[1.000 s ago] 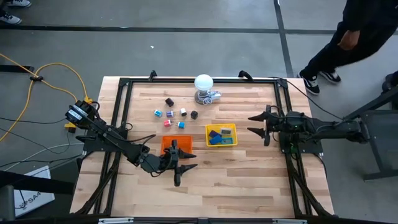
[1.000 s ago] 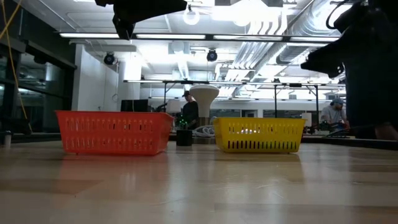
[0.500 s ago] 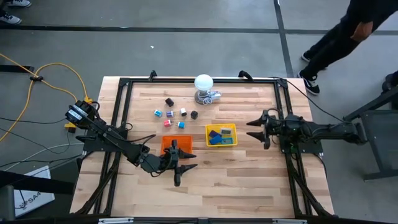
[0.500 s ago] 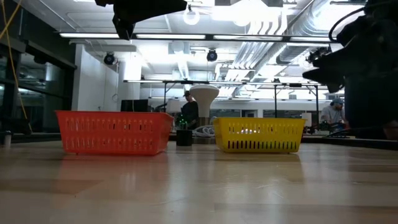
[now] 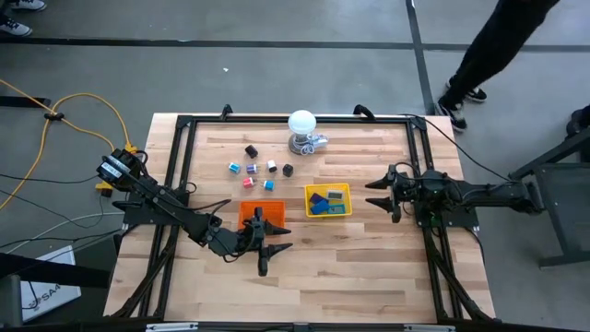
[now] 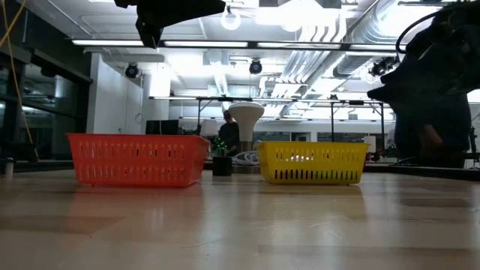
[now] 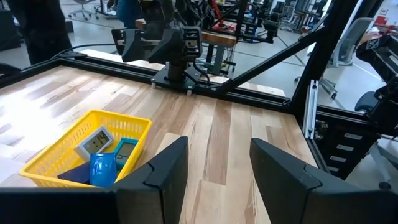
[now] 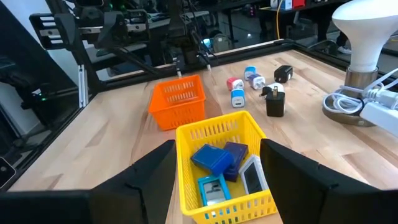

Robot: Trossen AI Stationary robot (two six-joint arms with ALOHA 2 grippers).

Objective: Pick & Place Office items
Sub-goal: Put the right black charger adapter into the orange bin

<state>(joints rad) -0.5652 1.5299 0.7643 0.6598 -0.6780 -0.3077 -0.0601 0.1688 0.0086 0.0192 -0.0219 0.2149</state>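
Right gripper (image 5: pixel 382 194): jaws spread, nothing between them, hovering above the table just beside the yellow slotted plastic basket (image 5: pixel 343 189), on the right arm's side of it. Right wrist view looks out across the table over that basket, so my read is it's lined up with the drop spot, either done releasing or waiting for the next pick.

Left gripper (image 5: pixel 270 242): fingers apart with a clear gap, empty, parked over bare wood just in front of the orange slotted plastic basket (image 5: pixel 247 211). Left wrist view shows only table between its fingers (image 7: pixel 163 168). Idle pose, likely kept raised and out of the other arm's way.

Yellow basket already holds flat blue, teal and grey rectangular blocks (image 8: pixel 214 163), lying loose on each other, so sorting is partly done. Orange basket contents: none visible.

Remaining small office bits (image 5: pixel 259 170), black, blue, red and white pieces, sit scattered on the wooden tabletop (image 5: pixel 369 263) behind the baskets, apart from each other, near the white bulb on a metallic base (image 5: pixel 301 124). Spread like that each can be grabbed singly.

A person's legs (image 5: pixel 479 57) show beyond the table's far right corner.
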